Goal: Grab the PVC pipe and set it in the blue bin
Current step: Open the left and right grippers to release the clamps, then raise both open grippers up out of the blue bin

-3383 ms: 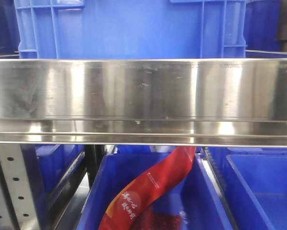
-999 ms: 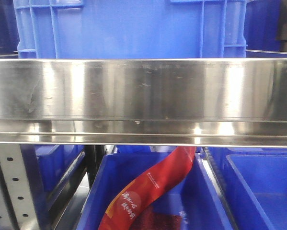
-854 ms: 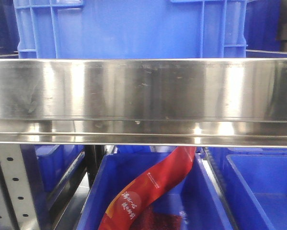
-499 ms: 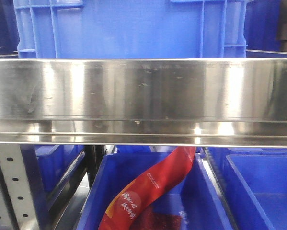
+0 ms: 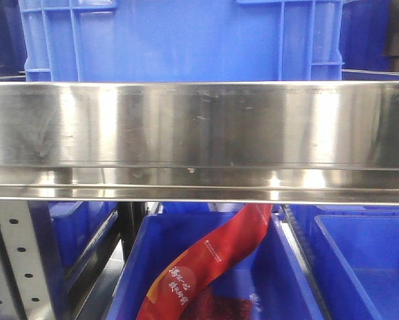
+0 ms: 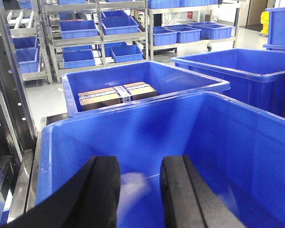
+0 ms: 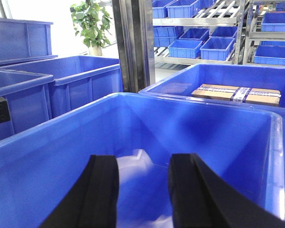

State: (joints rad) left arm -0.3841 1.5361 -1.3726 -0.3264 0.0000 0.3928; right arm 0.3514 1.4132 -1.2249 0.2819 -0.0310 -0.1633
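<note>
My left claw (image 6: 140, 164) hangs over the blue bin (image 6: 180, 126). Its black fingers are parted with a clear gap and grip nothing. Through that gap, down inside the bin, I see a pale blur (image 6: 132, 183), whitish and soft-edged. It is too smeared for me to tell whether it is the PVC pipe. My right claw (image 7: 143, 161) is spread just as wide and empty, above a whitish patch (image 7: 142, 192) inside a blue bin.

Steel shelf (image 5: 199, 123) (scuffed, shiny), blue bin (image 5: 179, 40) on top
</note>
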